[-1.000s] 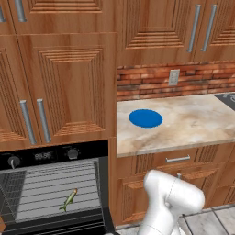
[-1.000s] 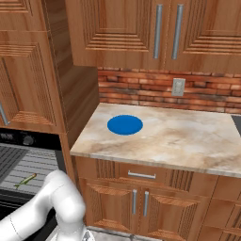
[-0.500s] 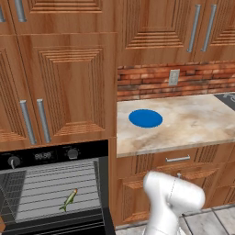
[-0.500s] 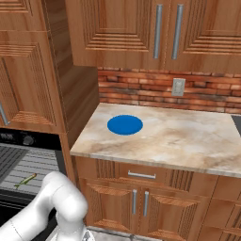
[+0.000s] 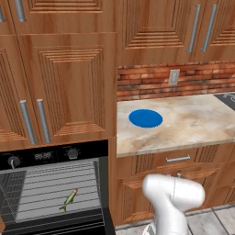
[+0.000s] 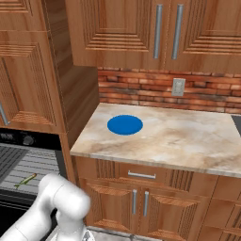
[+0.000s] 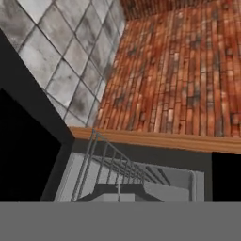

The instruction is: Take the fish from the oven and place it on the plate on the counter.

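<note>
The small olive-green fish (image 5: 69, 200) lies on a grey wire rack inside the oven (image 5: 43, 156), whose door stands open. From the right side the fish (image 6: 26, 180) shows at the left edge, inside the oven (image 6: 19, 139). The blue plate (image 5: 145, 118) rests bare on the beige counter (image 5: 193, 124), up and to the right of the oven. It is the same plate (image 6: 124, 125) on the counter (image 6: 188, 141). My white arm (image 5: 174, 197) bends down low in front of the drawers. The hand view looks at a wire rack (image 7: 117, 164).
Wooden cabinets (image 5: 69, 87) rise above the oven and the counter. A brick backsplash with a wall outlet (image 5: 173, 77) runs behind the counter. Drawers and doors with silver handles (image 6: 141, 175) sit below it. Grey floor tiles (image 7: 56, 61) show in the hand view.
The arm's elbow has shifted slightly to the right and down in the right base view. Fish and plate have not moved.
</note>
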Controlling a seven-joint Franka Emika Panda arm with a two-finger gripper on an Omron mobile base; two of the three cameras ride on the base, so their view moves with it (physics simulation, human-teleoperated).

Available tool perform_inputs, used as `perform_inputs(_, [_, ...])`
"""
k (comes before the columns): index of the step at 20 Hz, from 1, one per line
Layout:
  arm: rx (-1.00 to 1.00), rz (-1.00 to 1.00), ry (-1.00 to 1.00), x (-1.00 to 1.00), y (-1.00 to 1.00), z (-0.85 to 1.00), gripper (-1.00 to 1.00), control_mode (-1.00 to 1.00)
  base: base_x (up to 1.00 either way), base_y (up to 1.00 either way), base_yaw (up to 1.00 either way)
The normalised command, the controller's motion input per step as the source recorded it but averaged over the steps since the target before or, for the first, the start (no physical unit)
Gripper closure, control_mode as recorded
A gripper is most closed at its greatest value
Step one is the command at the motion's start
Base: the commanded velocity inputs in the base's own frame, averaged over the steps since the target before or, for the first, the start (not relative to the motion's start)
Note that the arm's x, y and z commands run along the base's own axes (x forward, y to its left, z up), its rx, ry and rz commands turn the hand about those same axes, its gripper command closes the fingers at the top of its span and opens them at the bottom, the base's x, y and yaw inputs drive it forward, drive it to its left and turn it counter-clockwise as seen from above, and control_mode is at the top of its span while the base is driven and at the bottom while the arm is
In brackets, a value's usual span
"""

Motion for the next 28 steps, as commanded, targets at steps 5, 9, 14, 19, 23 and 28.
perform_inputs(5, [0.23, -0.16, 0.01, -0.01, -0.53, 1.00, 1.00, -1.00, 0.00, 0.00, 0.00])
perform_inputs(9, [0.23, -0.23, 0.13, 0.04, -0.58, 0.86, 1.00, -1.00, 0.00, 0.00, 0.00])
perform_inputs(14, [0.18, -0.36, 0.18, 0.31, -0.59, 0.57, 1.00, -1.00, 0.00, 0.00, 0.00])
perform_inputs(19, [0.18, -0.45, 0.34, 0.29, -0.58, 0.33, 1.00, -1.00, 0.00, 0.00, 0.00])
perform_inputs(23, [0.07, -0.45, 0.32, 0.13, -0.29, -0.03, -1.00, -1.00, 0.00, 0.00, 0.00])
perform_inputs(28, [0.01, -0.30, 0.16, 0.06, -0.06, -0.15, -1.00, -1.00, 0.00, 0.00, 0.00])
